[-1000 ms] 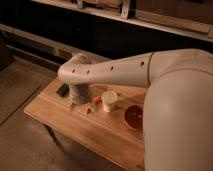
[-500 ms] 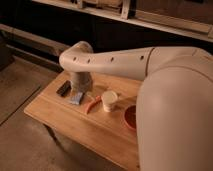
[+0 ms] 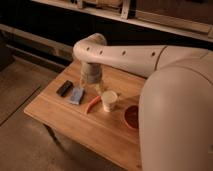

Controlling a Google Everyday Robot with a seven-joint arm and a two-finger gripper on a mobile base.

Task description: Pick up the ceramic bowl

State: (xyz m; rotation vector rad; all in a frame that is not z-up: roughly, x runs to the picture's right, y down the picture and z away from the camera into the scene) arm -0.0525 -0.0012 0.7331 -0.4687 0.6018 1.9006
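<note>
The ceramic bowl (image 3: 131,117), with a reddish-orange rim and dark red-brown inside, sits on the wooden table (image 3: 65,117) at the right; my arm hides its right side. A cream-white cup (image 3: 109,100) stands just left of it. My gripper (image 3: 95,85) hangs from the arm's wrist above the table's middle, left of the cup and well left of the bowl.
An orange carrot-like object (image 3: 92,104) lies left of the cup. A blue packet (image 3: 77,95) and a black object (image 3: 64,88) lie toward the table's left end. Dark shelving (image 3: 125,20) runs behind the table. The floor (image 3: 20,85) lies at left.
The arm has lifted and swung toward the back. The blue packet and carrot-like object now show clear of the arm.
</note>
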